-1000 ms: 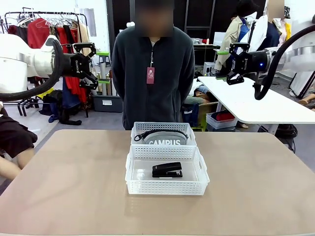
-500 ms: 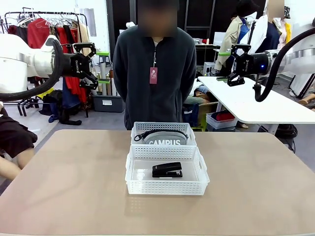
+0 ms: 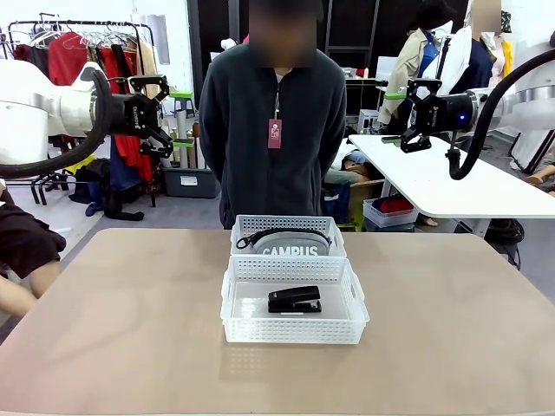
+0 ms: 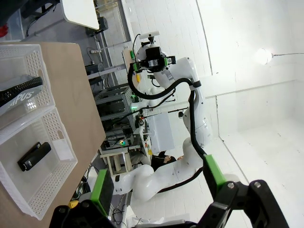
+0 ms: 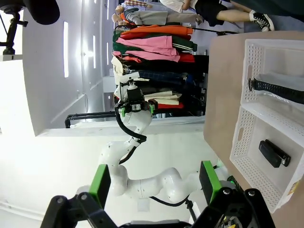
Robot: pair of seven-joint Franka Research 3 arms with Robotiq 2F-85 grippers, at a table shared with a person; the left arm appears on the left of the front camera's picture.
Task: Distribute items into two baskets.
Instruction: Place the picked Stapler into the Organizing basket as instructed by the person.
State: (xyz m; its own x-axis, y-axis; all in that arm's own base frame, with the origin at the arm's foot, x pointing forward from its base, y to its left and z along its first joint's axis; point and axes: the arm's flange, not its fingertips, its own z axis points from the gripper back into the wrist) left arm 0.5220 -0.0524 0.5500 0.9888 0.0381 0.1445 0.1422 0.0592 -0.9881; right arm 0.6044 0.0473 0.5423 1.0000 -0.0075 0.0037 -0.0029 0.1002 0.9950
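Two white lattice baskets stand end to end at the table's middle. The far, smaller basket [image 3: 286, 220] [image 4: 26, 57] [image 5: 256, 59] holds the grey "CAMPUS" pouch [image 3: 291, 247] [image 4: 16, 95] with its black strap [image 5: 280, 91]. In the nearer, larger basket [image 3: 295, 331] [image 4: 54, 142] [image 5: 243, 137] lies the black stapler [image 3: 294, 300] [image 4: 34, 156] [image 5: 274, 154]. My left gripper [image 3: 172, 121] [image 4: 158, 183] hangs high at the left, open and empty. High at the right, my right gripper [image 3: 399, 119] [image 5: 154, 183] is likewise open and empty. Both are well above and away from the baskets.
A person [image 3: 271, 113] stands at the table's far edge, right behind the baskets, arms behind the back. The tan tabletop [image 3: 113, 321] has free room on both sides of the baskets. A white table [image 3: 451, 182] stands at the back right.
My right gripper has drifted slightly right and down. The person has shifted a little. The baskets, the items and my left arm have not moved.
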